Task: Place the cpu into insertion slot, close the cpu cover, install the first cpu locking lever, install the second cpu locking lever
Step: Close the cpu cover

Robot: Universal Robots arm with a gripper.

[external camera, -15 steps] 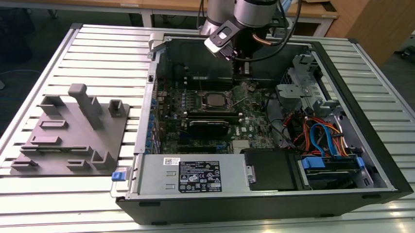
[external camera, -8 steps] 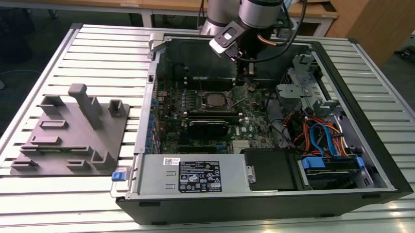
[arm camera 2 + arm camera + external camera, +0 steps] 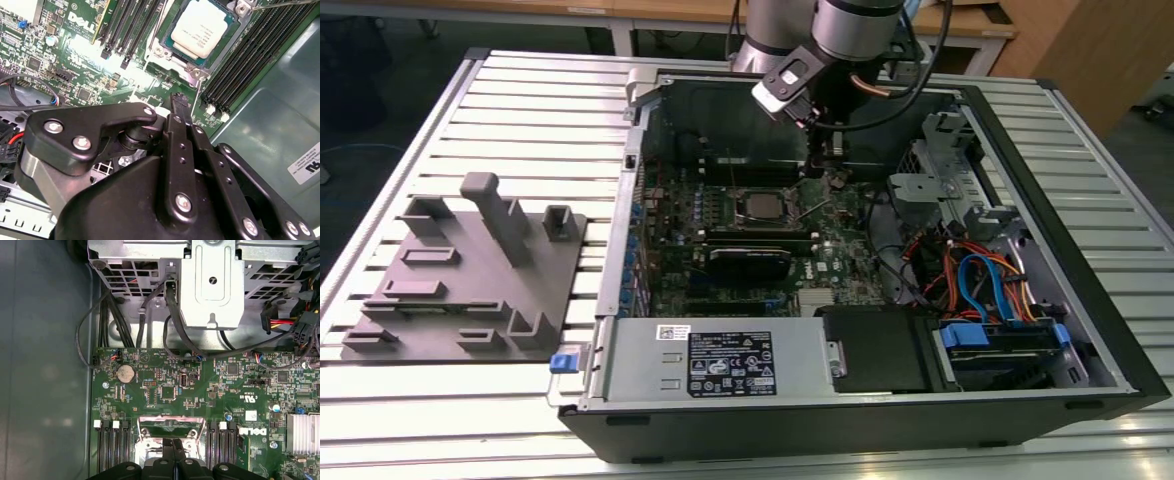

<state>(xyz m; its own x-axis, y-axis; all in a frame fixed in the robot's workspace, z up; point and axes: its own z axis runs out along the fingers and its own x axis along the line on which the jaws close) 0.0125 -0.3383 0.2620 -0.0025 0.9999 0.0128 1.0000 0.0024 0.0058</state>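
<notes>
The cpu [image 3: 202,27], a small square chip with a dull silver top, lies in the insertion slot [image 3: 761,205] on the green motherboard [image 3: 75,55]. The cpu cover [image 3: 196,71], a thin silvery frame, stands open beside the chip. A thin wire lever [image 3: 280,4] runs past one corner of the socket. My gripper [image 3: 179,102] hovers just off the socket's edge with its black fingers pressed together and nothing visible between them. In the first wrist view the gripper [image 3: 172,444] hides part of the bright socket frame [image 3: 172,422]. In the exterior view the gripper [image 3: 823,180] hangs just to the socket's right.
Long black memory slots [image 3: 250,55] flank the socket. A black card [image 3: 750,262] lies below it, and a power supply [image 3: 720,365] sits at the case front. A metal drive cage [image 3: 212,280] and cables [image 3: 981,280] crowd one side. A grey fixture [image 3: 467,280] stands outside the case.
</notes>
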